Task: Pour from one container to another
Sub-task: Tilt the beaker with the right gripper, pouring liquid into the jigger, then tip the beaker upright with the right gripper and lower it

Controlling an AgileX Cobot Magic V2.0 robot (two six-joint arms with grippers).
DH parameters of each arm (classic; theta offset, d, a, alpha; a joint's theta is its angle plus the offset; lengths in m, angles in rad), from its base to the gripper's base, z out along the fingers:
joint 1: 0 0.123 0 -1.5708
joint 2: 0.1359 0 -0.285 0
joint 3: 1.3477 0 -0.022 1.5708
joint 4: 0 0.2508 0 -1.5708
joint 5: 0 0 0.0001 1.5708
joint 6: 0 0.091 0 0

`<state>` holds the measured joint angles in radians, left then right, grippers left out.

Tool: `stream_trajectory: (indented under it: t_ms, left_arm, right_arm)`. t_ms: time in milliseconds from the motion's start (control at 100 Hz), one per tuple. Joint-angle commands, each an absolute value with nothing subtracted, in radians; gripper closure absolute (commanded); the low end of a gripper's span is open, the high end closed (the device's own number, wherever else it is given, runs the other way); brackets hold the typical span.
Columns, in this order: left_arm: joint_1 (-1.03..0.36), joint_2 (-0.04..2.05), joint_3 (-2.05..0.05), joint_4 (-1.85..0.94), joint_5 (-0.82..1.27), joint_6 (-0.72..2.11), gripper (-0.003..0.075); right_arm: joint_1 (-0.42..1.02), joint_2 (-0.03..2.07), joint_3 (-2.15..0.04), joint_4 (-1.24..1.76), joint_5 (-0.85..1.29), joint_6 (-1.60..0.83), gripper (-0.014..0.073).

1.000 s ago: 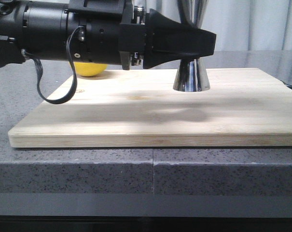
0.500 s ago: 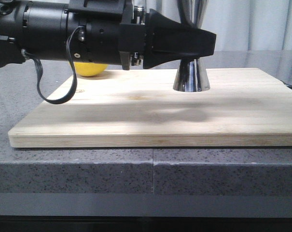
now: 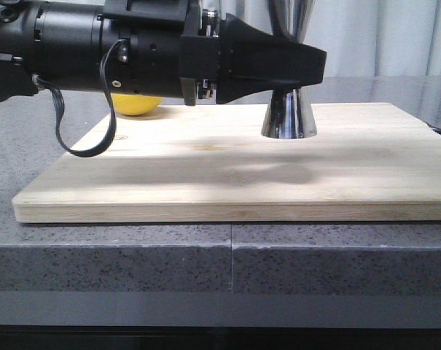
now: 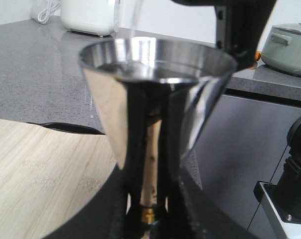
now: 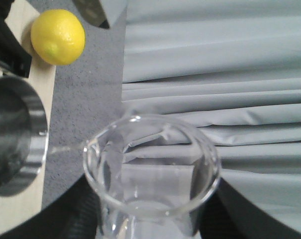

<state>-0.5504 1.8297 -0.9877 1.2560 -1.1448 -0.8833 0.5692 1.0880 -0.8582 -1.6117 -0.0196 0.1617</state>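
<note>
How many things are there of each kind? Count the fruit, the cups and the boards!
Fruit: 1, the lemon
Cups: 2, the glass beaker and the steel jigger
Boards: 1, the wooden board
Total: 4

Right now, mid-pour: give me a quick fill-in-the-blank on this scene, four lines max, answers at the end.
1. The shiny steel hourglass jigger is held above a ____ cutting board.
2. The fruit behind the left arm is a yellow ____.
3. The left tool is closed around the jigger's narrow ____.
4. The right tool holds a tipped clear ____ beaker, its lip toward the jigger's cup.

Missing words: wooden; lemon; waist; glass
</note>
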Motion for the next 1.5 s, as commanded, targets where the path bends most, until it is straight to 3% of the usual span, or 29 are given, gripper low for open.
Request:
stream_trajectory:
  t_ms: [0,370,710,910,1240,1490]
  left_arm:
    - [-0.553,1.773,-1.014,1.209,-1.218,-0.893,0.0741]
    - [-0.553,1.773,-1.014,1.209,-1.218,-0.893,0.0741]
    - [-0.553,1.773,-1.014,1.211,-1.218,-0.893,0.0741]
    - [-0.553,1.773,-1.014,1.211,-1.219,-0.893,0.0741]
    - [-0.553,1.773,-1.014,1.211,-1.219,-0.893,0.0741]
    - [-0.553,1.773,-1.014,1.211,-1.219,-0.893,0.0741]
  right_arm:
    - [0.571,1.062,-0.896,-1.612,-0.033,0.267,0.0366]
    - [0.571,1.062,-0.896,-1.610,0.000,0.706,0.0366]
    - [0.567,1.071,-0.896,-1.549,0.102,0.742,0.0366]
    - [0.483,1.116,-0.896,-1.485,0.087,0.776,0.0366]
    - [0.269,1.222,-0.896,-1.424,-0.121,0.876,0.0366]
    - [0.042,1.333,-0.896,-1.221,-0.488,0.876,0.0366]
